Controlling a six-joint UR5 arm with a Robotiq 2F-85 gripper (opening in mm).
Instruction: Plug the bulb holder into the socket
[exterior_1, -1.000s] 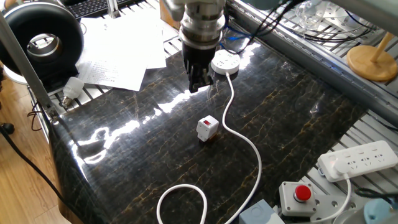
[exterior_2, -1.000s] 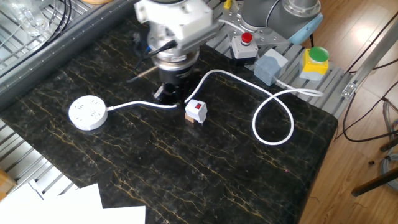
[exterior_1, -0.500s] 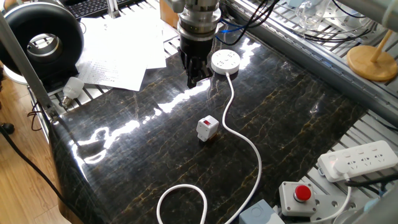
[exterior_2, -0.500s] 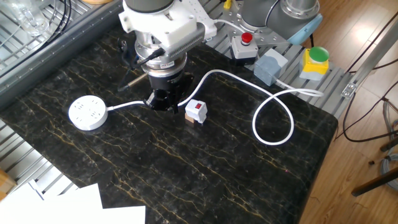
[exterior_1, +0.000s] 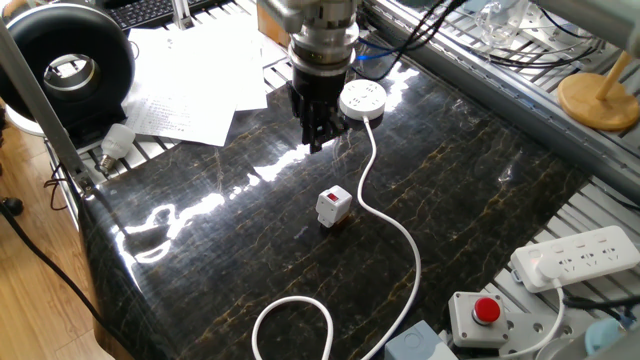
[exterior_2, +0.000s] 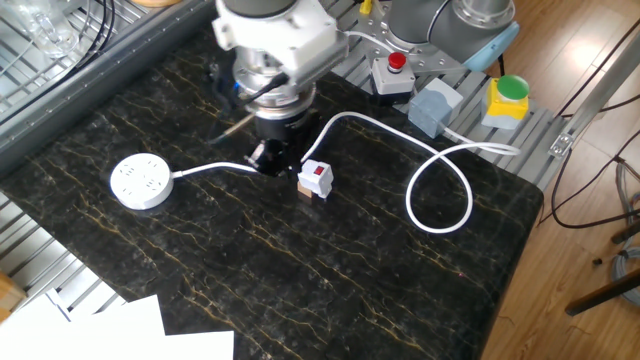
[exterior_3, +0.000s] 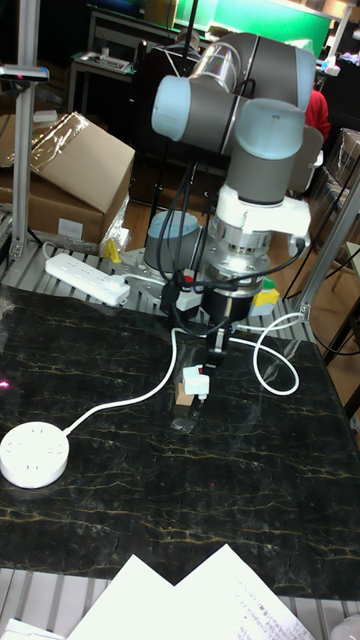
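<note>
The bulb holder, a small white box with a red patch, stands mid-table on the dark marble top; it also shows as the bulb holder and the bulb holder. The socket, a round white puck with a long white cord, lies at the table's far end, seen too as the socket and the socket. My gripper hangs between the two, well above the table, its dark fingers close together and holding nothing. In the other views the gripper sits beside the bulb holder, apart from it.
The cord loops past the bulb holder to the near edge. A small brown cube sits under the holder. A power strip, red-button boxes, papers and a light bulb ring the table.
The gripper shifted a little toward the socket side half a second ago, then came back close to where it was a second ago. Bulb holder, socket and cord have not moved.
</note>
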